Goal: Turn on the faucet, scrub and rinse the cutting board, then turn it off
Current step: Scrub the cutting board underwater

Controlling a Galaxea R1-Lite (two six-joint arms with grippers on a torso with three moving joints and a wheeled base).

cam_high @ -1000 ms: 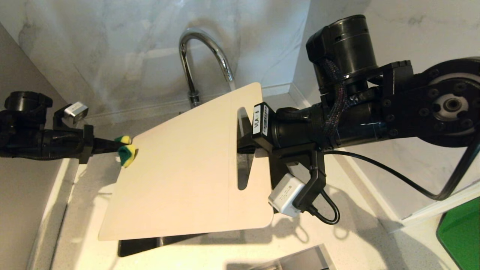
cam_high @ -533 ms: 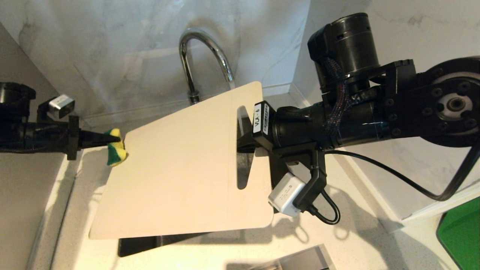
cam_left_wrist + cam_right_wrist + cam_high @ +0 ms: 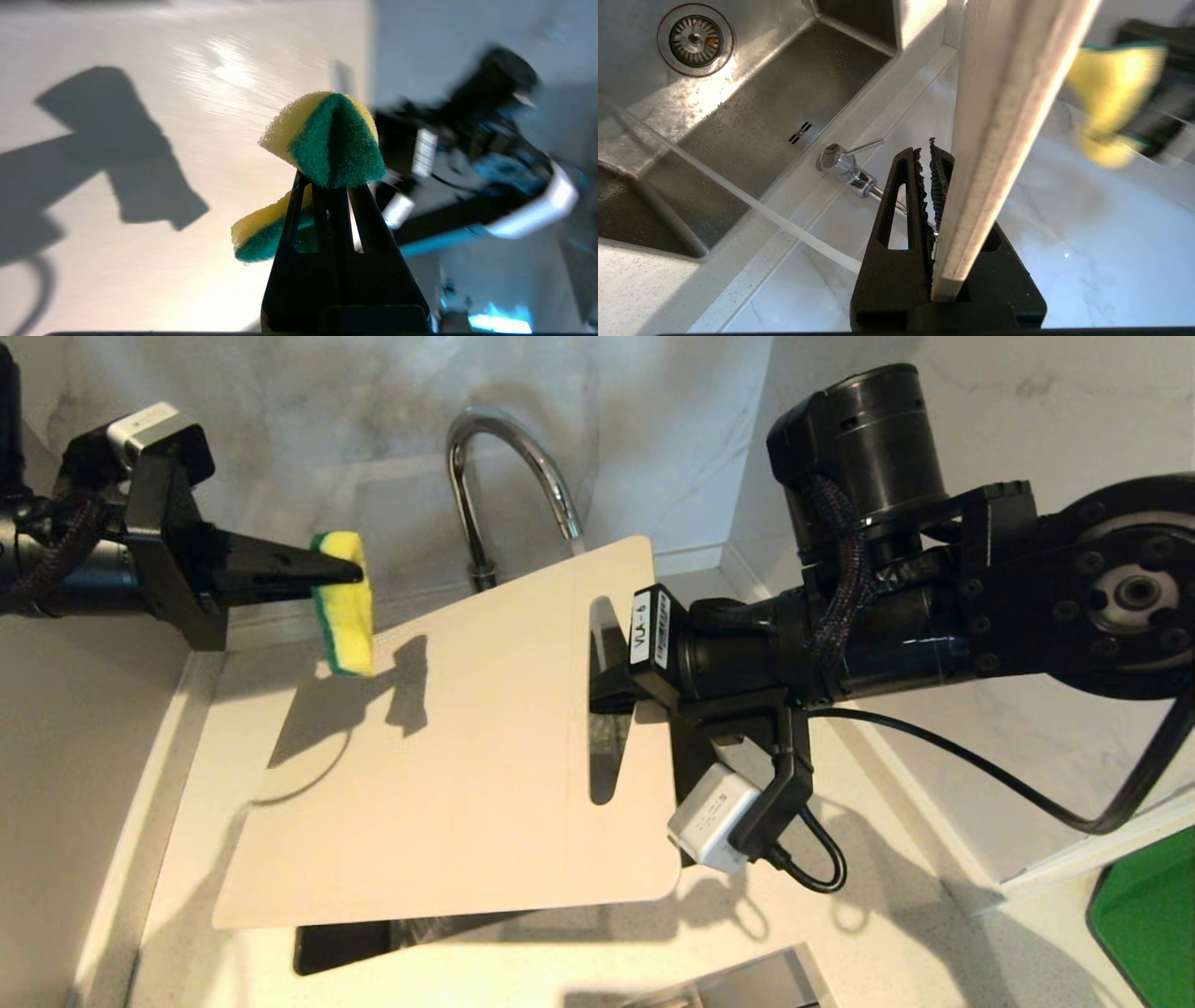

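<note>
Looking at the head view, the cutting board (image 3: 467, 747) is held out flat-ish over the sink (image 3: 752, 93), tilted a bit, with its handle slot end toward the right gripper (image 3: 611, 695). That gripper's jaws are pinched tight on the board's short end right by the slot; in the right wrist view the board's edge (image 3: 999, 140) runs up between the black fingers (image 3: 896, 205), so nearly closed on the thin plastic.

Left gripper (image 3: 341, 574) sits up off the board's far corner, jaws squeezed together on a yellow-and-green sponge (image 3: 344, 602). The sponge hangs from the tips well above the board's top-left corner; it's not touching.

The faucet (image 3: 504, 476) stands right behind the board, and a thin stream of water (image 3: 738, 196) is running under it.
</note>
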